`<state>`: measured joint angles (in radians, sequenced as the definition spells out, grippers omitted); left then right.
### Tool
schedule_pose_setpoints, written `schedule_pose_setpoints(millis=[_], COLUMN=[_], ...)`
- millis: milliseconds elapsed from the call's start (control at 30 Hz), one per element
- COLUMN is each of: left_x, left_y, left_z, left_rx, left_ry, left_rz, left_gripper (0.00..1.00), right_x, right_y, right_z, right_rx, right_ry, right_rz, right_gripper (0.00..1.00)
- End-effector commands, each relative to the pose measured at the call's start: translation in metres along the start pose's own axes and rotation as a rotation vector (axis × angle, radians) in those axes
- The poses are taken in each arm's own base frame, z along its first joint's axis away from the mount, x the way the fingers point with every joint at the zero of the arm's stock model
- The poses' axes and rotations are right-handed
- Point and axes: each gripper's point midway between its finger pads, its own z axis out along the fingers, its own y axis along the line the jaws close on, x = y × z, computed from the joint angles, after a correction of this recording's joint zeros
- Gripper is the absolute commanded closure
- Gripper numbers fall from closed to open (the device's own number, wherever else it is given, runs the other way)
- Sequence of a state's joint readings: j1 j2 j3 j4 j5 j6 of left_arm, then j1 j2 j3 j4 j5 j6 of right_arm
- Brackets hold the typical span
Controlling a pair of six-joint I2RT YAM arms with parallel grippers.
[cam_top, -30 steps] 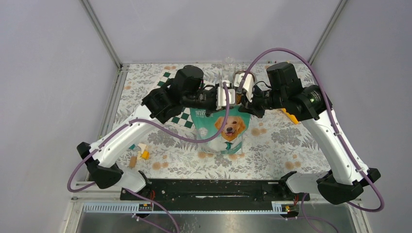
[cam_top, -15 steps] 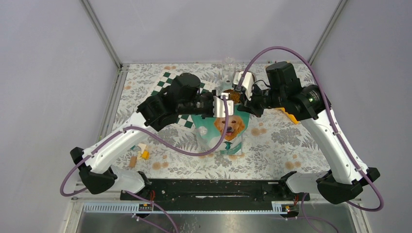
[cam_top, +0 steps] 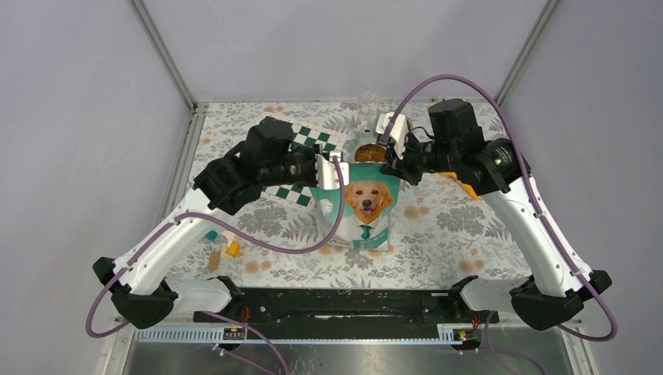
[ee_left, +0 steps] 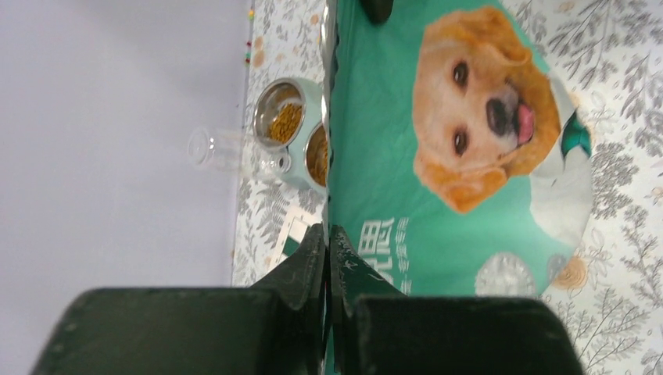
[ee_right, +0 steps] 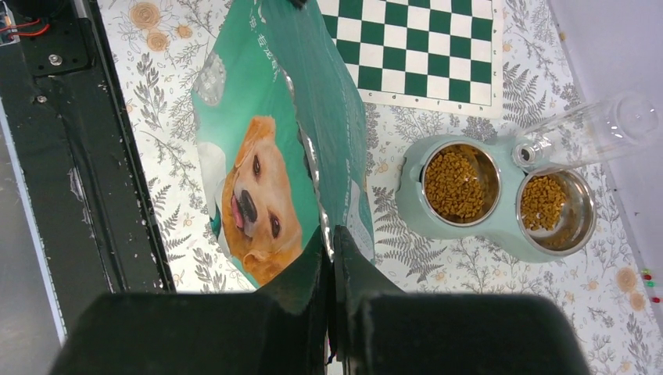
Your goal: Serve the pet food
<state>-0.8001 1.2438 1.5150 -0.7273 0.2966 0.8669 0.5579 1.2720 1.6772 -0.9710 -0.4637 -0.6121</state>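
The teal-green bag (cam_top: 361,207) with the golden dog picture stands upright mid-table. My left gripper (cam_top: 335,173) is shut on its top left corner; in the left wrist view (ee_left: 327,234) the jaws pinch the bag's edge (ee_left: 438,156). My right gripper (cam_top: 393,166) is shut on its top right corner, seen in the right wrist view (ee_right: 330,234) clamped on the bag (ee_right: 266,156). Behind the bag a pale green double bowl (ee_right: 500,230) holds pet food: brown kibble in one cup (ee_right: 453,186) and in the other (ee_right: 543,201). Kibble also shows in the top view (cam_top: 370,153).
A clear bottle (ee_right: 594,129) lies against the double bowl. A green-and-white chequered board (ee_right: 422,47) lies left of the bowl. Small blocks (cam_top: 223,248) sit at the front left. An orange object (cam_top: 467,187) peeks out under my right arm. Walls close in the back.
Both grippers have drawn the bag upright. My left arm swung left. The bowl with kibble behind the bag has come into view.
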Motion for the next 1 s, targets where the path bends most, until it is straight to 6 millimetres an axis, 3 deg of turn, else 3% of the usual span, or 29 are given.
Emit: schedule_pose_setpoints(millis=[0,200,300,467,700,733,833,900,967], left_x=[0.138,0.133,0.121,0.074,0.026,0.016,-0.018,-0.037,-0.051], left_y=[0.004,0.015,0.019,0.019,0.032,0.031,0.029,0.026,0.025], left_z=[-0.109,-0.133,-0.137,-0.136,-0.135,-0.13,-0.111,-0.098,-0.086], left_rx=[-0.157,-0.234,-0.253,-0.221,-0.216,-0.201,-0.145,-0.106,-0.079], left_ry=[0.676,0.643,0.593,0.381,0.185,0.128,-0.072,-0.192,-0.282], left_rz=[-0.056,-0.07,-0.079,-0.105,-0.082,-0.088,-0.122,-0.149,-0.155], left_gripper=[1.0,1.0,1.0,1.0,1.0,0.96,0.57,0.44,0.37], right_x=[0.006,0.002,-0.006,-0.029,-0.029,-0.031,-0.038,-0.042,-0.043], right_y=[-0.027,-0.02,0.006,0.053,0.048,0.048,0.043,0.04,0.035], right_z=[-0.075,-0.073,-0.067,-0.062,-0.053,-0.051,-0.047,-0.044,-0.042], right_rx=[0.301,0.258,0.115,-0.165,-0.183,-0.183,-0.166,-0.145,-0.12], right_ry=[0.015,-0.01,-0.064,-0.174,-0.153,-0.155,-0.164,-0.171,-0.164], right_rz=[-0.035,-0.056,-0.058,-0.008,0.032,0.035,0.049,0.057,0.071], right_gripper=[1.0,1.0,1.0,1.0,1.0,1.0,0.81,0.7,0.62])
